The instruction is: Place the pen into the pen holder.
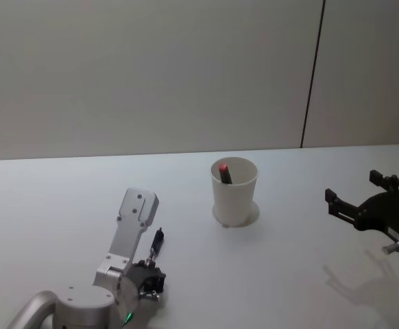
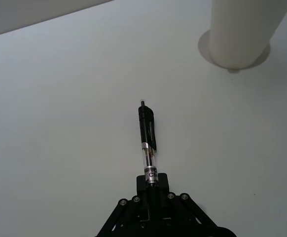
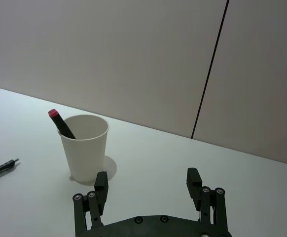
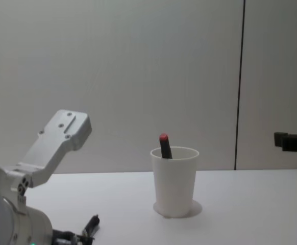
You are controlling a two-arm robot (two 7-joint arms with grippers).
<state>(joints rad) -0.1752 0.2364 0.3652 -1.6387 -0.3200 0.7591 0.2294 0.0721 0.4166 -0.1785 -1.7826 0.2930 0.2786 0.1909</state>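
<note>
The left claw is pressed together on the writing end of the pen, low over the desk at the robot's near left. The pen is black with a clear barrel section and a clip. It sticks straight out from the fingers with its clicker end pointing forward, roughly toward the pen holder. Whether that end touches the desk cannot be told.

Ahead and to the right of the pen, well apart from it, the pen holder stands upright near the middle of the desk. It is a plain white paper cup. A dark, red-capped marker already leans inside it, with its cap rising above the rim on the left side. Bare desk surface lies between the pen and the cup.

Farther right, the right claw hovers above the desk, spread wide and holding nothing, with its fingers facing the cup from well apart.

Behind the desk is a plain grey wall with one dark vertical seam.
</note>
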